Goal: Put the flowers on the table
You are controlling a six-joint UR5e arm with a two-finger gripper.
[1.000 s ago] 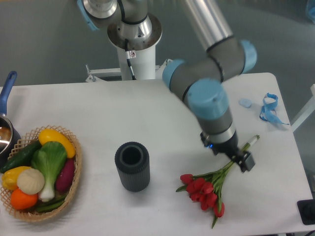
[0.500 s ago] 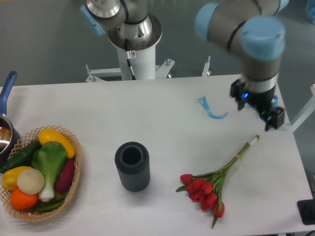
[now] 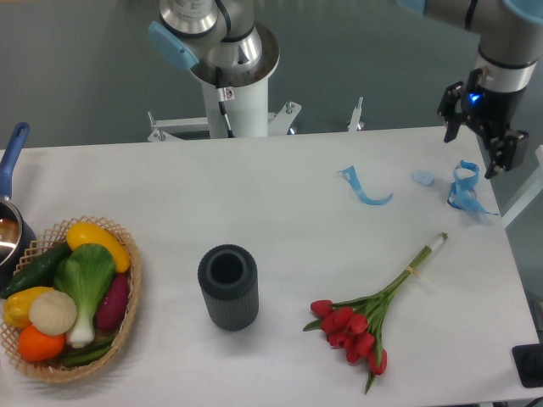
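Note:
The flowers [image 3: 356, 328], a bunch of red tulips with green leaves and pale tied stems, lie flat on the white table [image 3: 271, 203] at the front right. Their stem end points up and right. My gripper [image 3: 473, 149] hangs well above the table's back right corner, far from the flowers. Its jaws are apart and hold nothing.
A dark ribbed cylinder [image 3: 227, 287] stands upright left of the flowers. A woven basket [image 3: 127, 318] of vegetables sits at the front left, with a blue-handled pot [image 3: 10, 170] behind it. Blue ribbon scraps [image 3: 366, 190] [image 3: 465, 188] lie at the back right. The arm's base [image 3: 231, 76] stands behind the table.
The gripper left the flower stems, rose and swung up and right to the back right corner. The flowers stay lying where they were.

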